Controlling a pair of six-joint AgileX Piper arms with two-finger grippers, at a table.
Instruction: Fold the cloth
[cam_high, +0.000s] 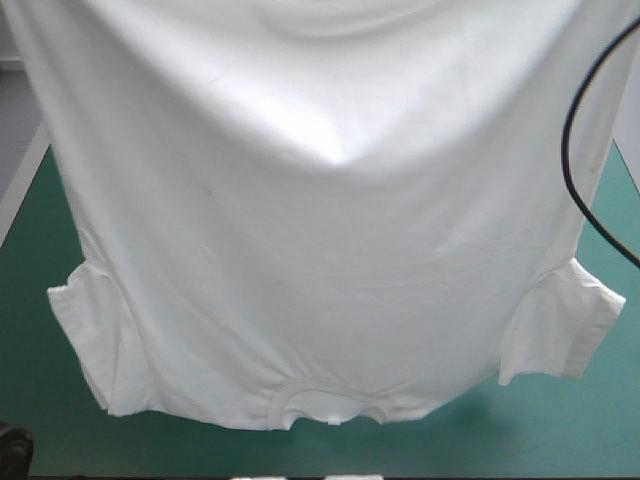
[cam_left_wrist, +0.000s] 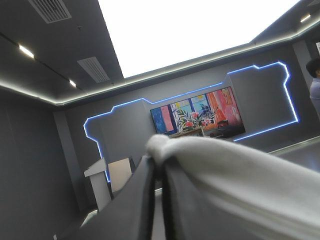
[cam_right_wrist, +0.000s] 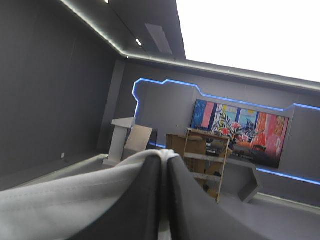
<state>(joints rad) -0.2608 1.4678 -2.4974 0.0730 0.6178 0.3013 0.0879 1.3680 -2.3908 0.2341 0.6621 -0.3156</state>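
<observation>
Hangs straight down from left end effector (cam_left_wrist: 159, 172) & right end effector (cam_right_wrist: 165, 167), both pinched tight on T-shirt (cam_high: 320, 250) hem up high, neck hole lowest by worktop (cam_high: 30, 330) near edge, both arms equally close.

A lab-like hall (grey-walled): a teal-green covered table (cam_high: 560, 425), a lectern (cam_right_wrist: 119, 142) and shelving (cam_right_wrist: 205, 155) beyond.
</observation>
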